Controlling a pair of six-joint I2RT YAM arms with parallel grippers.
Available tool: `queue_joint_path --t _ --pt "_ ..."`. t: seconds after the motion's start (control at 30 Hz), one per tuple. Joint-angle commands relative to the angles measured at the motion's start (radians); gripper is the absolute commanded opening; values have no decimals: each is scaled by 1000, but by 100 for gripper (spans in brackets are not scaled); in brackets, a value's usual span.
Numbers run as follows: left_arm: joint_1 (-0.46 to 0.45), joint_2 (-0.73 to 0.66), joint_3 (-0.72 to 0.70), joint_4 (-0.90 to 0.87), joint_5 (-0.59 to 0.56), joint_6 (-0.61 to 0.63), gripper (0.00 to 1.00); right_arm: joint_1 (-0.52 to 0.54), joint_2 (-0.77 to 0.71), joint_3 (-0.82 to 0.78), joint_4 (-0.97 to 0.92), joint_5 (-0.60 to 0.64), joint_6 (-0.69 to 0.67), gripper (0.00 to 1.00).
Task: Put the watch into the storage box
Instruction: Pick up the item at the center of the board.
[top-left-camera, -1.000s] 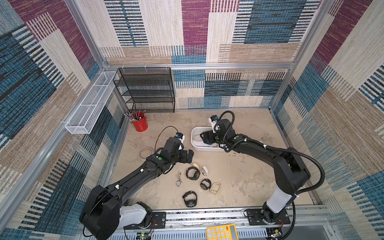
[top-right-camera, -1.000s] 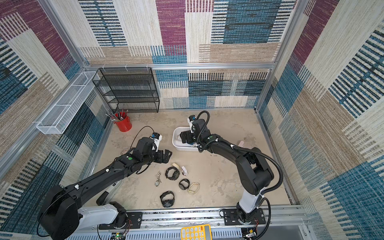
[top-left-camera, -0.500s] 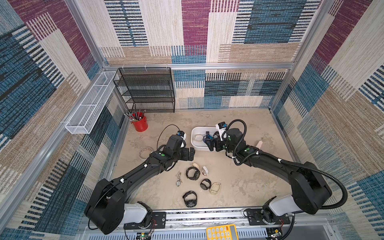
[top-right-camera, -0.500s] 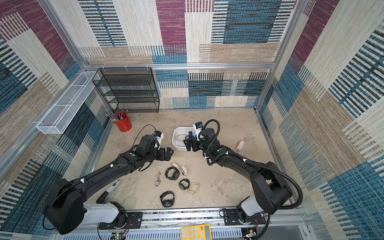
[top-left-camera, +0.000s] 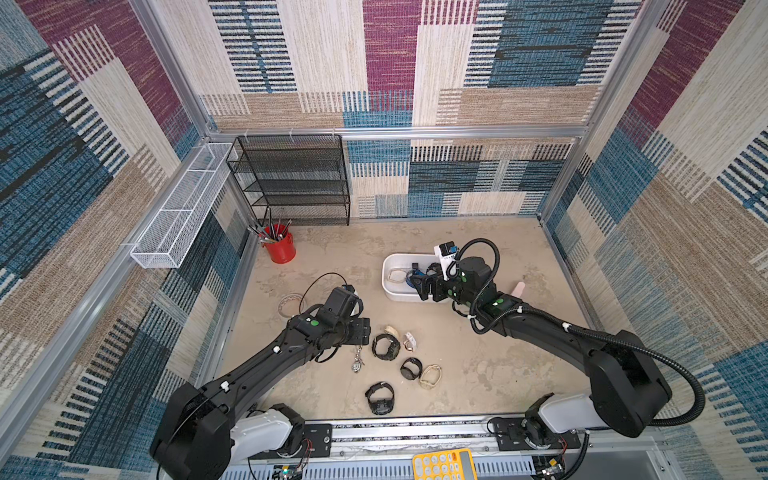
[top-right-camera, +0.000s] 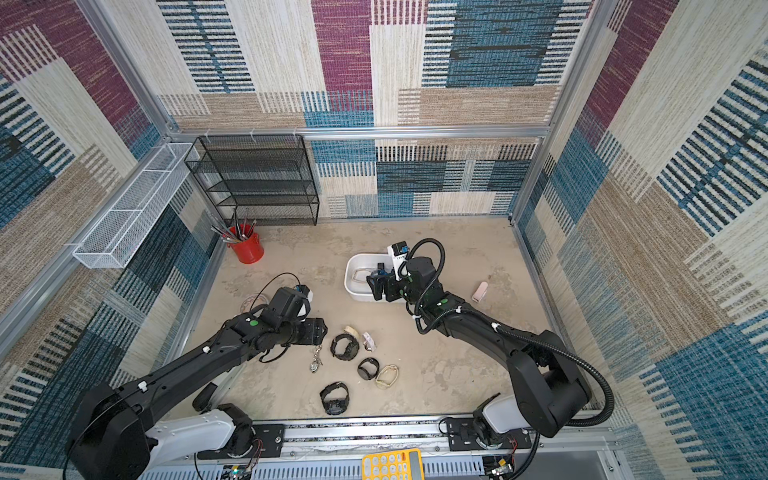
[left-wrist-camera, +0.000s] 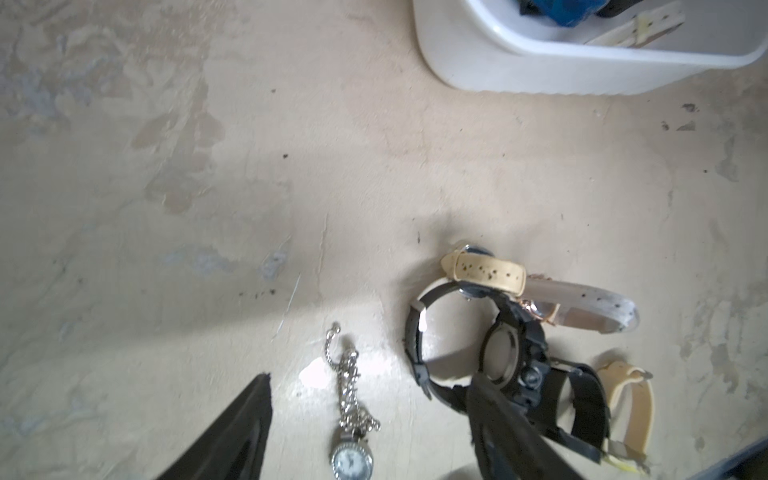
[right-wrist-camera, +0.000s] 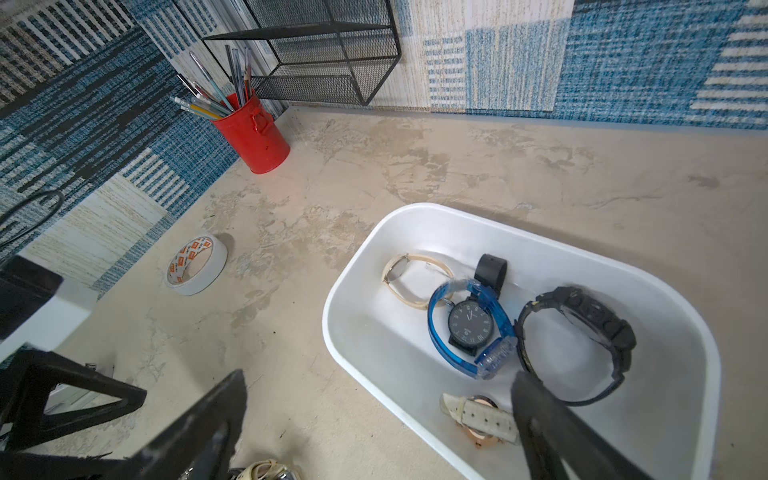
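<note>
In a top view the chain watch is found at frame centre, just below the left gripper, whose fingers are spread astride it, chain lengthwise between them. The box lies up-right, its rim under the spread right gripper. The left arm is judged nearer.

The left gripper stands with jaws apart on both sides of a silver chain watch; a black watch lies beside one finger.

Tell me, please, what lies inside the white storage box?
The storage box holds a cream watch, a blue watch, a black watch, a white-strapped watch and a black loop. A jaw of the right gripper covers some floor.
</note>
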Motion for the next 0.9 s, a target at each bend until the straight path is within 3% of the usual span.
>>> queue_joint_path --t 0.0,0.3,0.87 --pt "-1 -26 -20 -110 -16 -56 73 -1 -9 7 31 10 -10 100" --pt "-1 -19 -62 -120 -19 -77 63 -1 -19 -8 45 9 -7 100" --pt "-24 113 -43 -44 -20 -80 56 -1 -26 -20 37 33 -9 100"
